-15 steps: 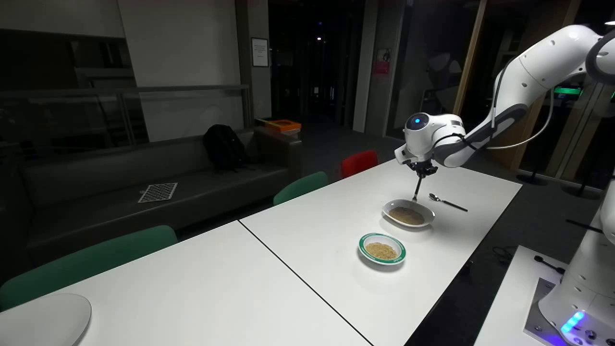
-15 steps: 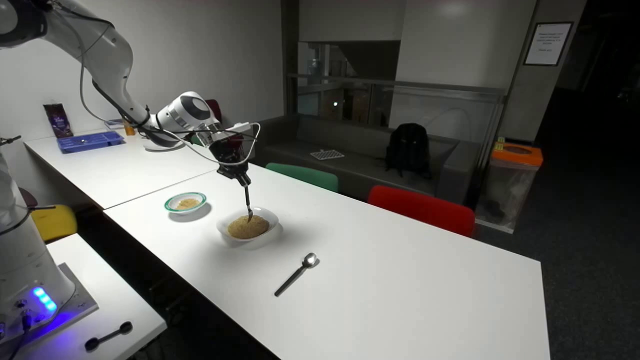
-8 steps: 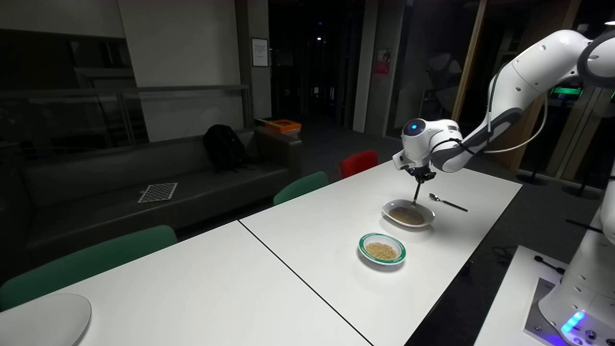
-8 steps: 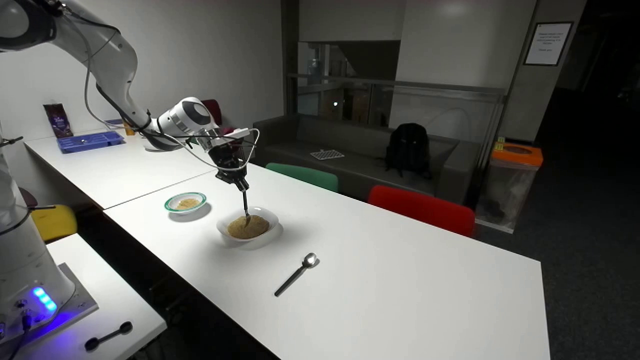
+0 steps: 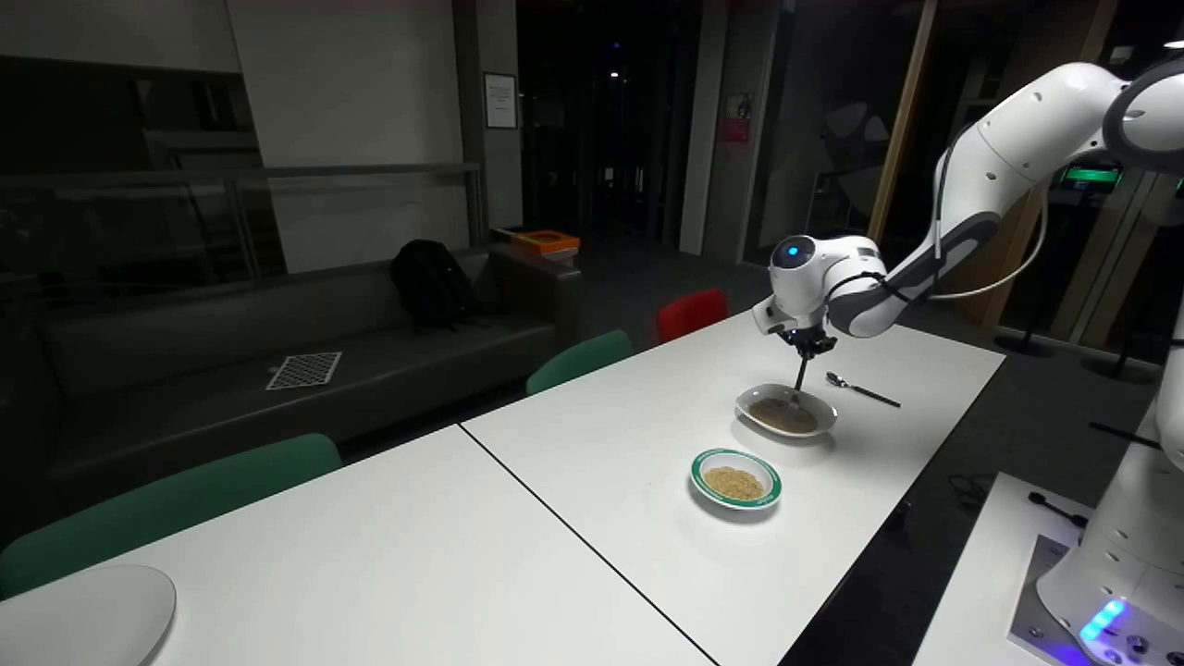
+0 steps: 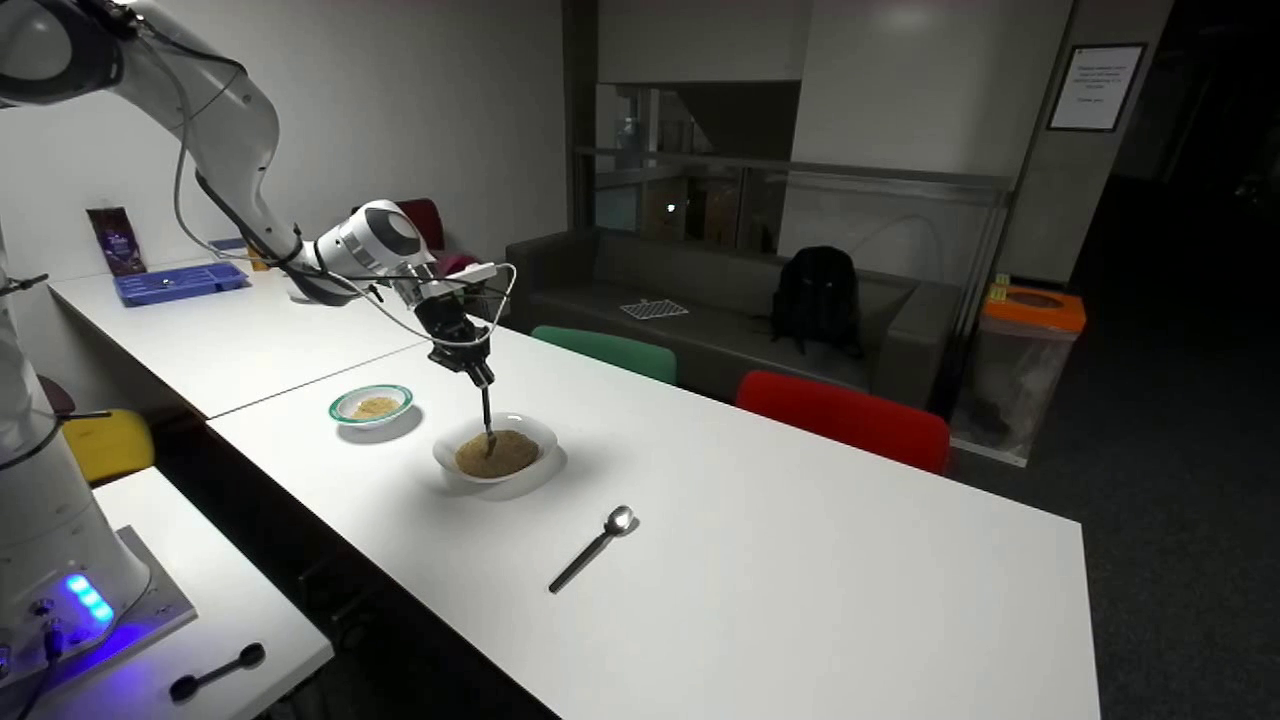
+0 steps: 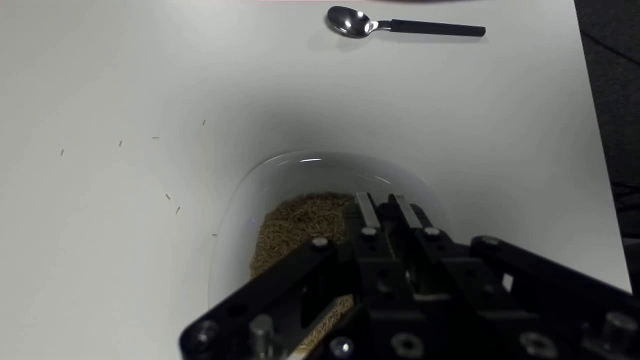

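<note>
My gripper [image 6: 482,380] is shut on the dark handle of a fork [image 6: 487,405], which hangs nearly straight down. The fork's metal head reaches the brown grain [image 6: 515,455] in a white oval bowl [image 6: 543,440]; how deep it goes is hard to tell. From the wrist view the fingertips [image 7: 364,205] lie over the bowl's wall [image 7: 320,175], and the fork is mostly hidden by the jaws. Beside that bowl stands a smaller green-rimmed bowl [image 5: 775,483] with paler grain. A black-handled spoon [image 7: 435,27] lies on the table, apart from the gripper.
A few loose grains [image 7: 168,196] dot the white table near the bowl. Farther along are a blue tray [image 6: 180,284] and a white plate [image 5: 88,615]. Green [image 5: 578,363] and red [image 5: 692,316] chairs line the far edge. A black utensil [image 6: 217,673] rests by the robot's base.
The gripper has come down with the fork and shifted slightly toward the green-rimmed bowl. The fork's head has sunk lower, against the brown grain. Both bowls and the spoon stayed put.
</note>
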Available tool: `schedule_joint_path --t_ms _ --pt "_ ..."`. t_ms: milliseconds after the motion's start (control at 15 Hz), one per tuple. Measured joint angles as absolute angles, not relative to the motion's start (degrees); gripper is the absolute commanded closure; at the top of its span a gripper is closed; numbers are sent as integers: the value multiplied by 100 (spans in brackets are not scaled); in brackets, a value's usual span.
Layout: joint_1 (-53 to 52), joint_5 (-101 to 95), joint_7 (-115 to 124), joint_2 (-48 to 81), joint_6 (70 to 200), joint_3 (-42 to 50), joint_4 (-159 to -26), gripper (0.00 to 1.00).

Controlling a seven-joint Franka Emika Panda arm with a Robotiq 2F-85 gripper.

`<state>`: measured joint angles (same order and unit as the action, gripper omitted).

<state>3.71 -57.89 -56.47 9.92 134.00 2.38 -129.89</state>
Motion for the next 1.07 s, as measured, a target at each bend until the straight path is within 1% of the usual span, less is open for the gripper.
schedule_joint_path --t_ms 1067 --pt "339 -5763 -5647 1145 13400 52 -12770 97"
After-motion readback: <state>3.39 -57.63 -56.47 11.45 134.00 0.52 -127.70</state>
